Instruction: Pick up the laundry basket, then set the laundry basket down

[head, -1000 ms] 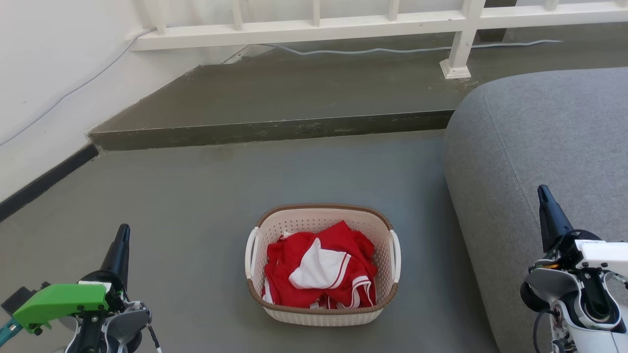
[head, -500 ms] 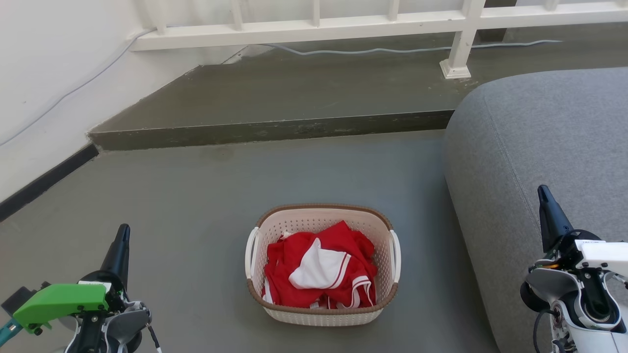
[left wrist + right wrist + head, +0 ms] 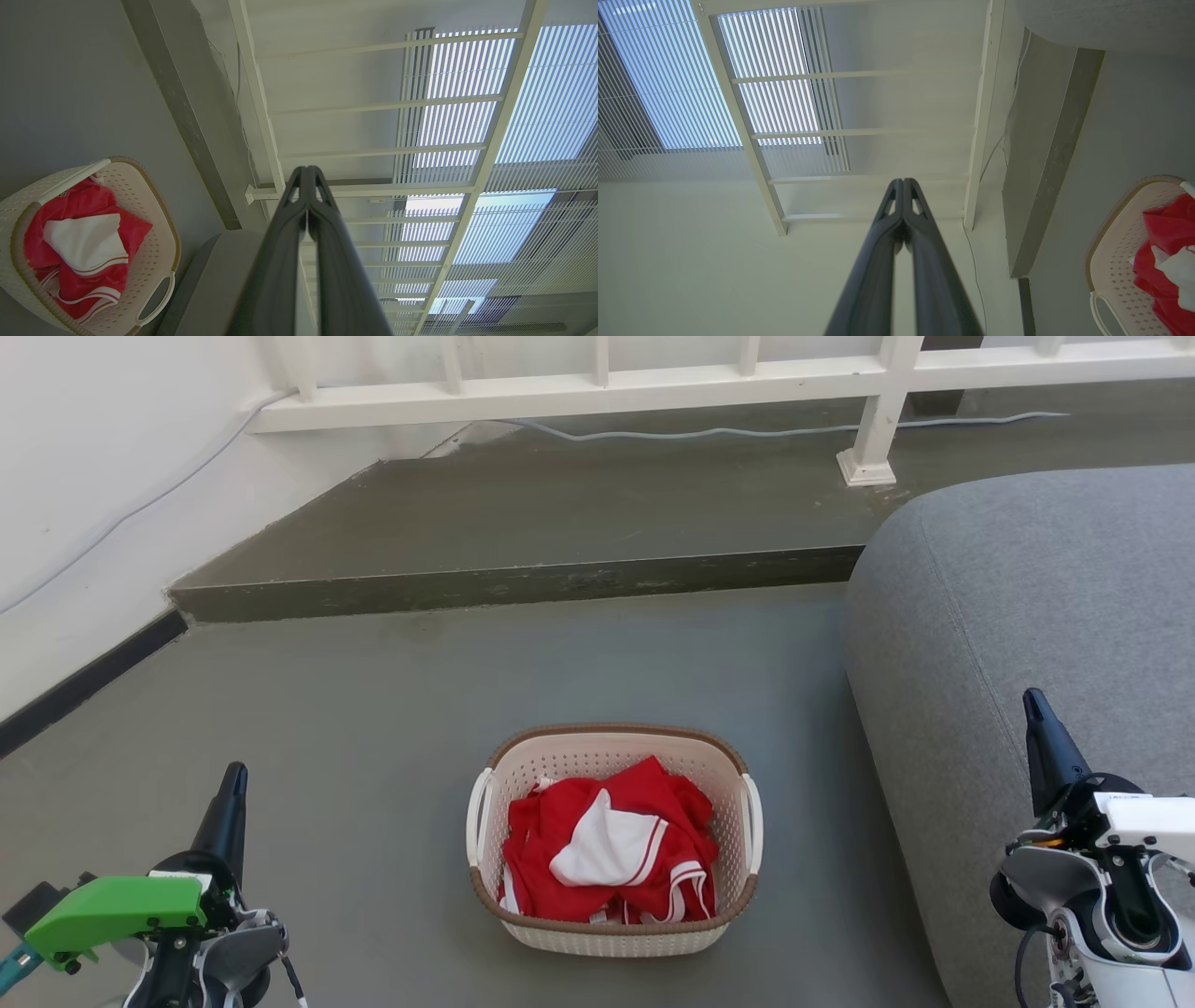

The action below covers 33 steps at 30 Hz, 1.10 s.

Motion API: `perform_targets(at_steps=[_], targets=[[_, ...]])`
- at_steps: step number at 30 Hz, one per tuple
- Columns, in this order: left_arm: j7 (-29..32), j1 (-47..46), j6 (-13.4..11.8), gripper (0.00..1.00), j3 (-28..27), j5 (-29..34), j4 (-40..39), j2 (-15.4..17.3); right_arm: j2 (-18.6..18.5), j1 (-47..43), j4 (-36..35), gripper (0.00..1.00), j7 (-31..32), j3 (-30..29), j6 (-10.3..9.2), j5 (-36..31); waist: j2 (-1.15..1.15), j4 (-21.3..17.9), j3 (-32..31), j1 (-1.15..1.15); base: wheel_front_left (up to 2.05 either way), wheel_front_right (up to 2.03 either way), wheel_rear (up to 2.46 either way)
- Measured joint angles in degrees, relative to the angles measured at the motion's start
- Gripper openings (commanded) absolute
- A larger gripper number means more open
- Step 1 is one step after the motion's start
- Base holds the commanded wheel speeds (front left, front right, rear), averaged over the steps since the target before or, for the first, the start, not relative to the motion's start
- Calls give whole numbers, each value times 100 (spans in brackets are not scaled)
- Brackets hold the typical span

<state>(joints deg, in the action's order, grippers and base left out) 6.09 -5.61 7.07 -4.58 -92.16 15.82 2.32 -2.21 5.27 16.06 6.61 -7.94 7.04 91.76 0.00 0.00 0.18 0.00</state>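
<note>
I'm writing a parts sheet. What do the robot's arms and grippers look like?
The left gripper and right gripper each have two long dark tapering fingers. The left's grey wrist carries a bright green cover and a black cable; the right's has a white cover and a small orange wire.

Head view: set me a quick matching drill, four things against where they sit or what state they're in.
1. laundry basket
2. red clothes
3. left gripper
4. sofa

a. grey, at the right
b. shut, lower left
c. inside the basket
d. on the floor, centre

Pairs: 1-d, 2-c, 3-b, 4-a.
</note>
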Motion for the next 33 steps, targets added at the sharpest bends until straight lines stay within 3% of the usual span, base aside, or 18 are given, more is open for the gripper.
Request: perform_targets(at_steps=[33], targets=[[0, 0, 0, 0, -1, 0, 0, 0, 0, 0, 0, 0, 0, 0, 0, 0, 0, 0, 0, 0, 0, 0, 0]])
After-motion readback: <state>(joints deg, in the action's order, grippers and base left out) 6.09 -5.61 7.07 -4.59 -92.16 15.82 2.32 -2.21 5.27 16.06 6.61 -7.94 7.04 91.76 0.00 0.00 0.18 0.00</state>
